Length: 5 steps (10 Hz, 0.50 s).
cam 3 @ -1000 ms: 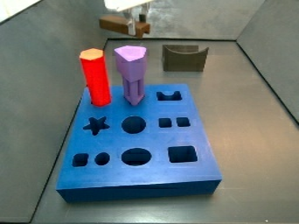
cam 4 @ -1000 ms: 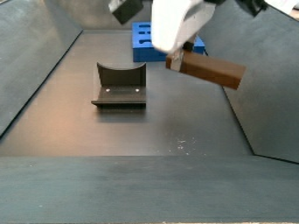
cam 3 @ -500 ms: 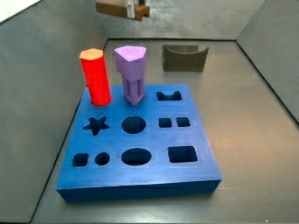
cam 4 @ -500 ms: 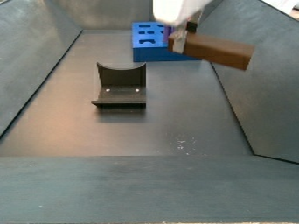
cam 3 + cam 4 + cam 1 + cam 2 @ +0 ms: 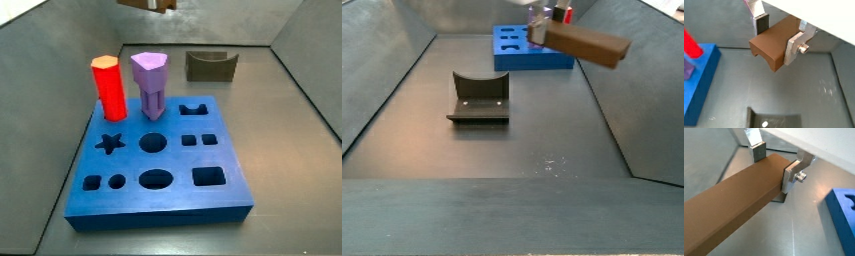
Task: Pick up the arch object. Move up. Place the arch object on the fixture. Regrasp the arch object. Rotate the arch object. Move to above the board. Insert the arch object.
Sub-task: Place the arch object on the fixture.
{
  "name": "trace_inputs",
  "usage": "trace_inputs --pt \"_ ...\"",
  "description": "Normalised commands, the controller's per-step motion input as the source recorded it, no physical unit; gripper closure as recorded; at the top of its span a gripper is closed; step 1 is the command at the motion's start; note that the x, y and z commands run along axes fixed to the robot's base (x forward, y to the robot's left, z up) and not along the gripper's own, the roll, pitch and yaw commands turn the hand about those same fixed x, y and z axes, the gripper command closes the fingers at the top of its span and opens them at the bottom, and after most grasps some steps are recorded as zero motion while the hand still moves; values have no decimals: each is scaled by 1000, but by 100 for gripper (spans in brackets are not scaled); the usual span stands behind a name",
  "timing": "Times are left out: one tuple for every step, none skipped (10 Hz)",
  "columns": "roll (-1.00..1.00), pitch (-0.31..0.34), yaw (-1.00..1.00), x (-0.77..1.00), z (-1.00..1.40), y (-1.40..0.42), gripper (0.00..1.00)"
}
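Gripping arch object [image 5: 772,47] crosswise, claw [image 5: 777,34] clamped, raised high, well above board [image 5: 160,160], fixture [image 5: 478,98].

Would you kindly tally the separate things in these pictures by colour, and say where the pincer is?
Brown: 1, the arch object, held lying level in the pincer, high above the floor.
Red: 1, the hexagonal peg.
Purple: 1, the pentagonal peg.
Blue: 1, the board.
Dark olive-grey: 1, the fixture.
Total: 5.

The claw [image 5: 779,31] holds the arch object [image 5: 587,45] high above the floor, to one side of the fixture [image 5: 478,97].
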Motion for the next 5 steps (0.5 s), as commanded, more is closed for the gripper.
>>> trace_inputs --pt "68 9 -1000 1000 -93 -34 100" --pt "76 11 -1000 1000 -88 -32 100" --pt "89 16 -1000 1000 -81 -24 100" --pt "98 20 -1000 1000 -78 -22 100" --pt "109 26 -1000 1000 -67 -15 100"
